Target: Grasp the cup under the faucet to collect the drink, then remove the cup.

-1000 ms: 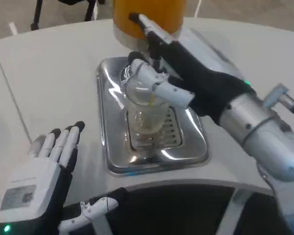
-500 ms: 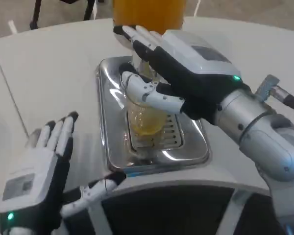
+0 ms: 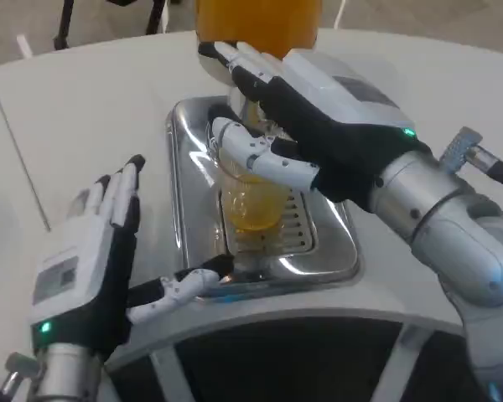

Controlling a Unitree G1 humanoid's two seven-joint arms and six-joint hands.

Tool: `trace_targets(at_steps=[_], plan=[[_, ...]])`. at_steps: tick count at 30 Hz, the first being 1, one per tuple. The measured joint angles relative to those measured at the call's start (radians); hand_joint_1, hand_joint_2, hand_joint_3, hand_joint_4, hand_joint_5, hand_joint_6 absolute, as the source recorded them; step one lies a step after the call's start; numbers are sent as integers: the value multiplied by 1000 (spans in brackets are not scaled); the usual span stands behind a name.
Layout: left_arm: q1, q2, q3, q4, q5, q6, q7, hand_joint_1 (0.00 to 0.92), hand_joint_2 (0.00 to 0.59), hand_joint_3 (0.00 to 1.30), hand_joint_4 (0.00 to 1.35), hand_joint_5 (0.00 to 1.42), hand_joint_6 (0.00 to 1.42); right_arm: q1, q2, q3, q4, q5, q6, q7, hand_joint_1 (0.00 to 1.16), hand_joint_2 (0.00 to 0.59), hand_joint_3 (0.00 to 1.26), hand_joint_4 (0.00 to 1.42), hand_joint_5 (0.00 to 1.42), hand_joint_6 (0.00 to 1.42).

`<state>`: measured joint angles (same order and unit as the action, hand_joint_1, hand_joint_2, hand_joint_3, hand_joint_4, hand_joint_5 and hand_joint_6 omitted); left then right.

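Standing on the drip tray (image 3: 318, 260), the cup (image 3: 253, 201) holds orange drink; right hand (image 3: 318, 126) wraps it. Left hand (image 3: 88, 268) hovers spread, holding nothing, above the surface (image 3: 92, 117); its label is unreadable.

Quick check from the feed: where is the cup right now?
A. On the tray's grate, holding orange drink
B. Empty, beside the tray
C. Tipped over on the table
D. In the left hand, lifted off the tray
A: the cup stands upright on the tray grate, partly filled with orange drink.

My one camera looks down from the head — close on the white table (image 3: 84, 109) before me
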<state>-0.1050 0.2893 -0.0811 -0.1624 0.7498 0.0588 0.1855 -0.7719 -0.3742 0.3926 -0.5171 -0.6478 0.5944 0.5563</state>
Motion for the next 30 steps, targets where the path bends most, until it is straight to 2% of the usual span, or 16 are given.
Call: trace_targets(at_steps=[17,20,23,25,27,30], plan=[[-106,-31,-56,116,-44,-25,17,306,50,0,0,0,0,23,24,-35,-3,5,-4,-4,48,577,24,0,3,63],[-110,-32,-56,132,-50,-32,25,294,58,0,0,0,0,43,26,-64,-5,21,-20,-12,53,578,24,0,3,63],[-116,-32,-57,144,-67,-38,25,289,60,0,0,0,0,65,36,-129,-9,82,-19,-15,66,586,24,0,0,54],[-122,-33,-59,145,-70,-40,26,286,58,0,0,0,0,111,56,-167,-38,101,-17,-51,121,586,14,0,0,48],[-124,-32,-59,146,-70,-41,34,284,56,0,0,0,0,170,79,-194,-77,111,-13,-90,128,586,13,0,0,48],[-131,-32,-61,155,-71,-43,35,268,51,0,0,0,0,195,116,-226,-120,156,39,-98,166,586,16,0,0,47]])
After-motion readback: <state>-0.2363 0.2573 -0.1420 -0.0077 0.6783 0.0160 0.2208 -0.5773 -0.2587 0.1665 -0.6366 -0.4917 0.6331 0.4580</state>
